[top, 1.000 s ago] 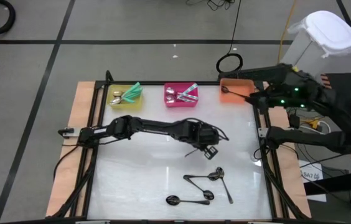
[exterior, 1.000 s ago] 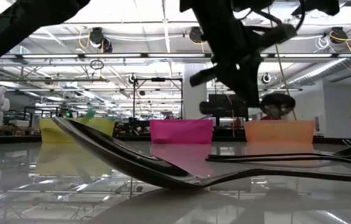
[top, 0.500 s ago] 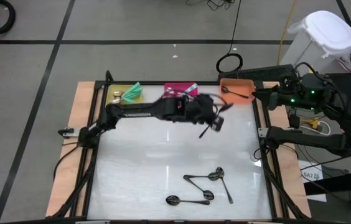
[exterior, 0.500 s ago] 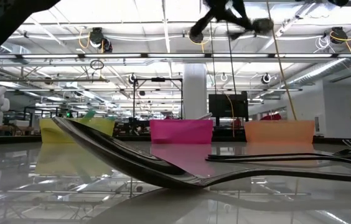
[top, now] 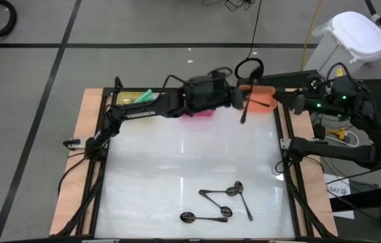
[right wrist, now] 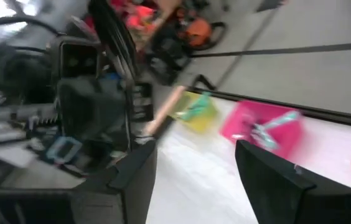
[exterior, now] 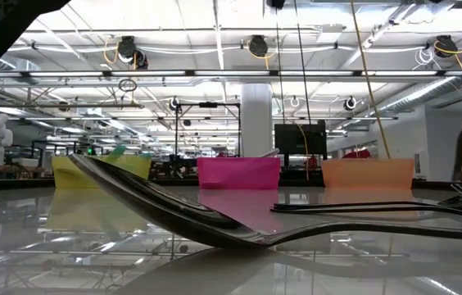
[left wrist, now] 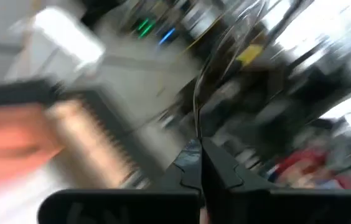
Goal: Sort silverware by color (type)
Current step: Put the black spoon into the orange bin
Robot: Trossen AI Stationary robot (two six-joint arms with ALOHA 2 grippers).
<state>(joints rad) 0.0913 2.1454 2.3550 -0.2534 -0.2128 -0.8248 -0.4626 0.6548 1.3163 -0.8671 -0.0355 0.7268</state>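
Spoons (top: 219, 204), dark grey-black, are lying in a loose cluster at the near end of the desk (top: 177, 169), some crossing or touching one another; these are not yet sorted. Farther back, the left end effector (top: 240, 102) is hanging over the far edge of the desk, just beside the orange bin (top: 258, 98), its fingers (left wrist: 191, 163) pinched tight on a dark spoon's handle. The pink bin (exterior: 238, 173) and yellow bin (exterior: 100, 170) are sitting in the same far row, the yellow showing teal handles. The right end effector (right wrist: 194, 180) is waiting off the desk's right side, fingers spread, holding nothing. Risk: the spoon is hanging near the bin's rim rather than squarely over it, so an early release could be dropping it onto the desk or bouncing it off the wall; a swinging handle could also be clipping the rim.
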